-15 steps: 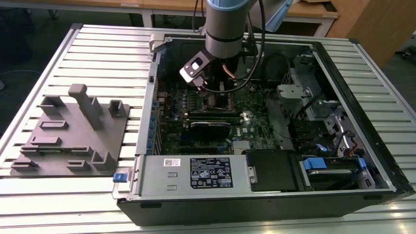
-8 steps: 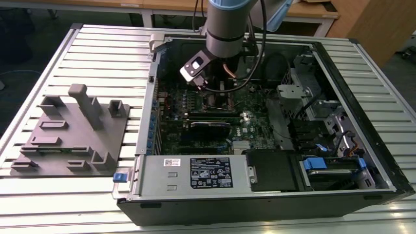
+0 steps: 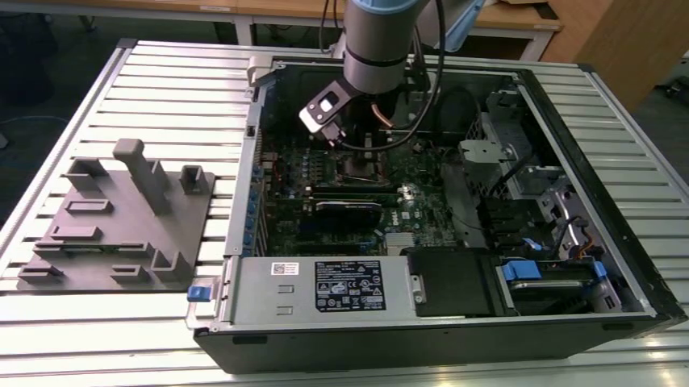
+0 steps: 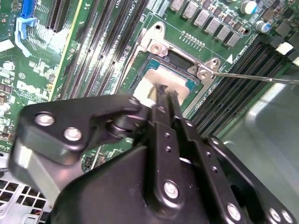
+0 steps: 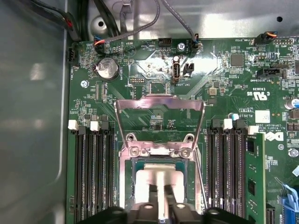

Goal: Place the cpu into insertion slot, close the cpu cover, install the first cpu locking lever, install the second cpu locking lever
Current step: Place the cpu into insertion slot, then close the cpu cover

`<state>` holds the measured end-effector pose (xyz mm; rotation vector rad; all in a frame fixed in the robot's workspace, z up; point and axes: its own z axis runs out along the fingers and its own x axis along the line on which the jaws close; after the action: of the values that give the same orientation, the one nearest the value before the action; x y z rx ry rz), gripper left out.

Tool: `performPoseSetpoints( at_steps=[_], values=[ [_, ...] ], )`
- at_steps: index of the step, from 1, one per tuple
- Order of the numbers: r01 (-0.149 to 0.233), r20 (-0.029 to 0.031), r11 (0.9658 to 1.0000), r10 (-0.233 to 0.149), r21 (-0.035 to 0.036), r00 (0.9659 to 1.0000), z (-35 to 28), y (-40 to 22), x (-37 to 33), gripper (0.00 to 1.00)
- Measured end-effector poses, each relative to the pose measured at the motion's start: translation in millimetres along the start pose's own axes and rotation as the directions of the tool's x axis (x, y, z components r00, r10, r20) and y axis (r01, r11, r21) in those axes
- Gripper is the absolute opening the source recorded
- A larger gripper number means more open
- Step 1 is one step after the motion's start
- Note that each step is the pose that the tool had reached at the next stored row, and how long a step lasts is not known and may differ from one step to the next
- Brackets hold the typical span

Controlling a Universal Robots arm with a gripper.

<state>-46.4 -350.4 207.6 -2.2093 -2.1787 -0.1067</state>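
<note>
First wrist view | cpu (image 5: 145, 181) lying in slot (image 5: 125, 183) | cover (image 5: 159, 103) raised open | gripper (image 5: 161, 188) fingers clenched close, grasping nothing, tips over cpu

The arm (image 3: 377, 40) is a thick grey cylinder with a pale blue ring at its joint. Black cables (image 3: 431, 89) hang beside it. The gripper (image 4: 163, 93) is matt black, built of flat hinged links; 1 broad link carries 2 round silver screws (image 4: 72, 134).
</note>
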Motion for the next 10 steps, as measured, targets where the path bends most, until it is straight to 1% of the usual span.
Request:
performPoseSetpoints(
  at_steps=[2,7,9,10],
  values=[
    [0.000,-0.0002,1.0000,0.000,0.0014,1.0000,-0.5,0.0,0.1,0.11],
    [0.000,-0.0001,1.0000,0.000,0.0022,1.0000,-0.6,0.0,0.1,0.11],
    [0.000,0.0000,1.0000,0.000,0.0053,1.0000,-0.6,0.1,0.1,0.11],
    [0.000,0.0000,1.0000,0.000,0.0053,1.0000,-0.6,0.1,0.1,0.11]
  ],
)
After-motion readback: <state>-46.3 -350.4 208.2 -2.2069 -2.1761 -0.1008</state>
